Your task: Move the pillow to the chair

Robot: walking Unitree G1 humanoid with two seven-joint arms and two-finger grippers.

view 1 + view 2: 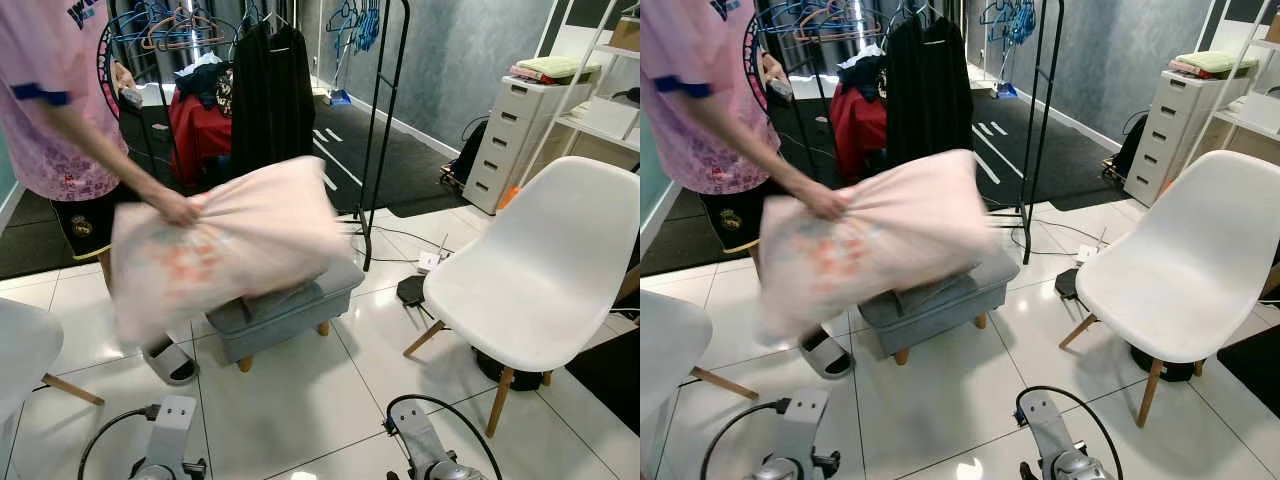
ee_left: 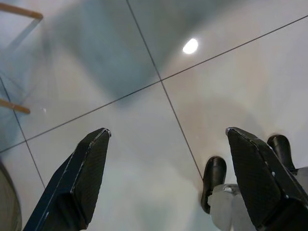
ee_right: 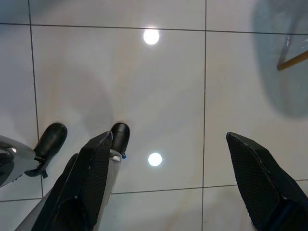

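Pillow [image 1: 235,245]: pale pink, motion-blurred, held at one corner by a person's hand [image 1: 178,208], hanging over the grey footstool [image 1: 290,305]; well ahead of both pincers and above their level, touching neither.
Chair [image 1: 540,265]: white shell on wooden legs, seat bare, ahead of the right pincer and off to its right; well apart from the pillow.
Left gripper [image 2: 168,178]: hanging low over the floor tiles [image 2: 144,62], fingers spread wide, nothing between them; pillow far forward and up from it.
Right gripper [image 3: 166,180]: likewise low over the tiles, fingers wide apart, empty; chair nearer to this pincer than to the left one.
Person [image 1: 60,100]: pink shirt, standing ahead and left of the left pincer, beside the footstool.
Surroundings: clothes rack [image 1: 385,120] behind the footstool, white drawer unit [image 1: 510,140] far ahead on the right, cables [image 1: 410,240] on the floor between rack and chair.
Stage, as judged: not begun for the robot; pillow not yet in either pincer.
Risk, reaching: pillow swinging in the person's grip, so a reach now likely to miss or strike the hand.
Risk, grasping: soft, bulky cloth apt to slip from a thin two-finger pinch; a one-corner hold likely to drag it across the footstool.
Risk, walking: footstool, cables and chair legs all in the path; a stumble or a nudged chair possible.
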